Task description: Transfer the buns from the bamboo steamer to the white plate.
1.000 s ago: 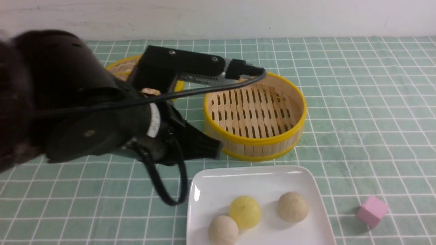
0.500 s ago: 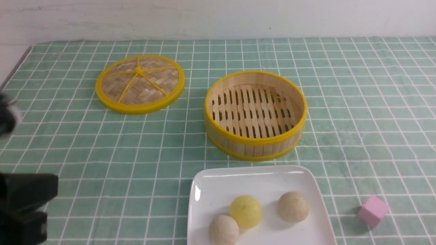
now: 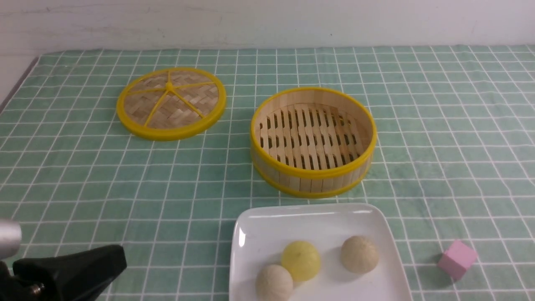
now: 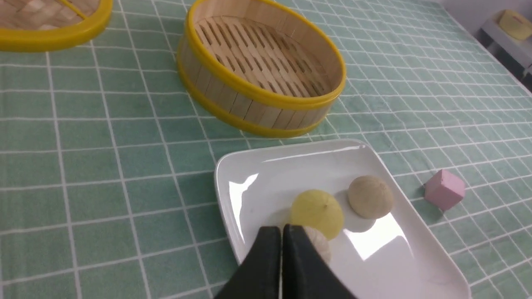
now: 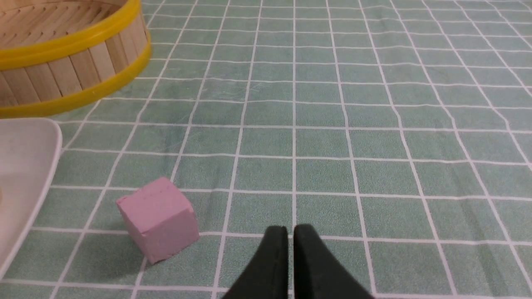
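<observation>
All three buns [image 3: 301, 260] sit on the plate [image 3: 250, 234], the yellow one touching a beige one, the other beige one apart; the steamer [image 3: 313, 175] just behind the plate holds nothing; its lid [image 3: 171, 133] lies flat well off to my left; a pink cube [image 3: 457, 259] rests right of the plate; my left claw [image 4: 282, 229] is pinched together with nothing in it; my right claw [image 5: 290, 230] shows its tips almost meeting, gripping nothing.
</observation>
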`<move>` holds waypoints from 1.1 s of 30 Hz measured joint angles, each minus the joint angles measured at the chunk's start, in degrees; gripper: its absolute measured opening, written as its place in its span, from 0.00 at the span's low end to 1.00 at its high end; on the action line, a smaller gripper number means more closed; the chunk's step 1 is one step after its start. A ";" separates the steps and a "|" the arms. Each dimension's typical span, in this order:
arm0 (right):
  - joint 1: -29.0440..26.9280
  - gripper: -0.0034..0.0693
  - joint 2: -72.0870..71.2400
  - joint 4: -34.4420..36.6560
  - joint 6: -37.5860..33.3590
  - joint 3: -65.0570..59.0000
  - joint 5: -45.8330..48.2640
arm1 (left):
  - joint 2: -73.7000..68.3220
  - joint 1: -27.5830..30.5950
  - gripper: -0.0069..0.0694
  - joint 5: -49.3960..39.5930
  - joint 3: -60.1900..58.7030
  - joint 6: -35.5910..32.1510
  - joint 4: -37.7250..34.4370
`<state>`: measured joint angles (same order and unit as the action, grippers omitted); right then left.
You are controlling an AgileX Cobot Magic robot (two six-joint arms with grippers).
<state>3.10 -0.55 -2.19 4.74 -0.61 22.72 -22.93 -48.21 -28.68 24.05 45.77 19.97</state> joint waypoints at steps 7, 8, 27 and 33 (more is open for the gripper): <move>0.00 0.12 0.00 0.00 0.00 0.00 0.00 | 0.00 0.00 0.14 -2.25 0.00 0.04 0.11; 0.00 0.13 0.00 0.00 0.00 0.00 0.00 | 0.00 0.00 0.14 -2.25 0.00 0.04 0.11; -0.06 0.17 0.00 0.00 0.00 0.00 -0.06 | 11.30 23.30 0.16 1.03 -9.01 -20.87 -9.63; -0.06 0.18 0.00 0.00 0.00 0.00 -0.06 | 19.87 37.10 0.16 6.16 -18.04 -31.35 -13.68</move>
<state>3.04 -0.55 -2.19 4.74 -0.61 22.66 -3.06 -11.10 -22.52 6.01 14.42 6.29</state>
